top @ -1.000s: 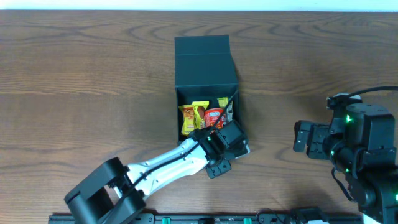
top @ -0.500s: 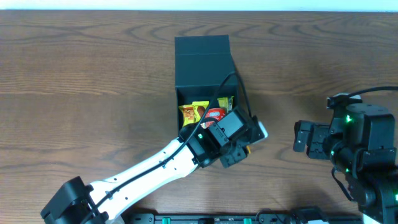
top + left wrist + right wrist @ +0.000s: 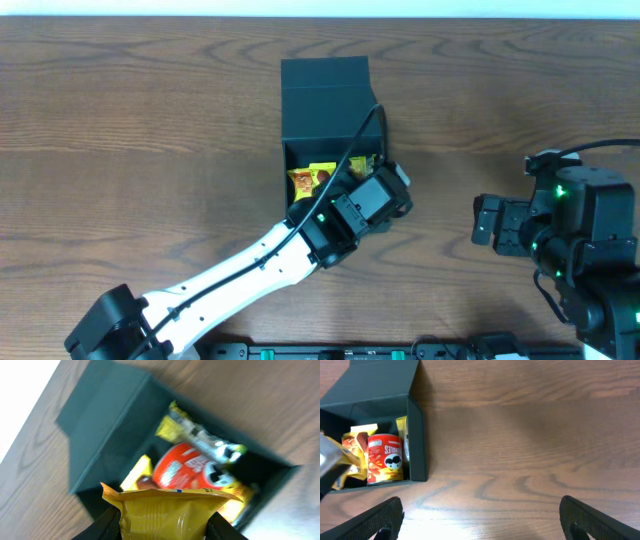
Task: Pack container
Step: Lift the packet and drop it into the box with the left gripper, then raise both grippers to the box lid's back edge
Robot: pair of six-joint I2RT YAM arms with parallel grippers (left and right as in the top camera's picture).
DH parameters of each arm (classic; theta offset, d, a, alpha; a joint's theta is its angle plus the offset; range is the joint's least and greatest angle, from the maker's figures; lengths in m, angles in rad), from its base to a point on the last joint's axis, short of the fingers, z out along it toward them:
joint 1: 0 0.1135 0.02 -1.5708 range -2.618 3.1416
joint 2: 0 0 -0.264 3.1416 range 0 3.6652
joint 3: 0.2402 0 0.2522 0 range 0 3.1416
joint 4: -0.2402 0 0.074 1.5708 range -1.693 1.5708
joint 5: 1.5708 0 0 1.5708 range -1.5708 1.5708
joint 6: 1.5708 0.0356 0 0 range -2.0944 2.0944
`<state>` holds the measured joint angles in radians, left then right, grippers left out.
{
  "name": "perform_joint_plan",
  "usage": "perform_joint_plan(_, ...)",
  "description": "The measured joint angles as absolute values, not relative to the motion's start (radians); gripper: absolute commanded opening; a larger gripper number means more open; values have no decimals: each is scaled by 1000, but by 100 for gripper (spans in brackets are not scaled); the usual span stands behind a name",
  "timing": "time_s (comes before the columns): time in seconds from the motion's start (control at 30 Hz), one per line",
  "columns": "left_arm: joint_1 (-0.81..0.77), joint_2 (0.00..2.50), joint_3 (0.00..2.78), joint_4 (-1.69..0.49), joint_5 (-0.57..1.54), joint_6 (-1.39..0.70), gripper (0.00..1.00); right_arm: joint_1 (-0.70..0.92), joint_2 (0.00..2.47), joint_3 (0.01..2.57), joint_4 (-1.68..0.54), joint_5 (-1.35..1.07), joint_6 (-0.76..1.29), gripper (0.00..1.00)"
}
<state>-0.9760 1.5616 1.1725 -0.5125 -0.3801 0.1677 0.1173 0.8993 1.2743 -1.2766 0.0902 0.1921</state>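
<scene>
The dark teal-green container (image 3: 325,110) stands at the table's middle, its flap lid open at the far side. It also shows in the left wrist view (image 3: 105,425) and the right wrist view (image 3: 417,425). Inside lie a red can (image 3: 182,465), yellow snack packets (image 3: 308,178) and a silver-ended packet (image 3: 210,442). My left gripper (image 3: 385,190) is over the container's near right corner, shut on a yellow snack packet (image 3: 167,512) held above the opening. My right gripper (image 3: 480,520) is open and empty over bare wood to the right.
Wooden table (image 3: 130,130) all around the container. The right arm's body (image 3: 575,235) sits at the right edge. The left arm (image 3: 240,275) runs from the front left up to the container.
My left gripper has moved up and back over the container's near right corner with the yellow packet; it now covers the red can in the overhead view. The right arm has not moved.
</scene>
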Motion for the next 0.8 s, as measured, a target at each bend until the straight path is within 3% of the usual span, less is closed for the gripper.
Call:
perform_joint_plan(0.1,-954,1562,1173,-548,-421,153,41,117,899,1274,-1286,91,188,99)
perform_joint_plan(0.27,-887,1568,1172,-576,-453,126,63,117,899,1274,-1298,102,178,99)
perform_joint_plan(0.47,-851,1570,1173,-523,-457,112,69,117,899,1274,-1297,109,178,99)
perform_joint_plan(0.57,-845,1571,1173,-484,-480,114,79,117,899,1274,-1296,110,178,99)
perform_joint_plan(0.67,-845,1571,1173,-384,-580,116,79,117,901,1274,-1269,110,202,99)
perform_joint_plan(0.73,-845,1571,1176,-398,-627,116,95,117,913,1274,-1259,110,242,99)
perform_joint_plan(0.8,-852,1571,1177,-467,-644,109,95,117,936,1274,-1259,110,269,99)
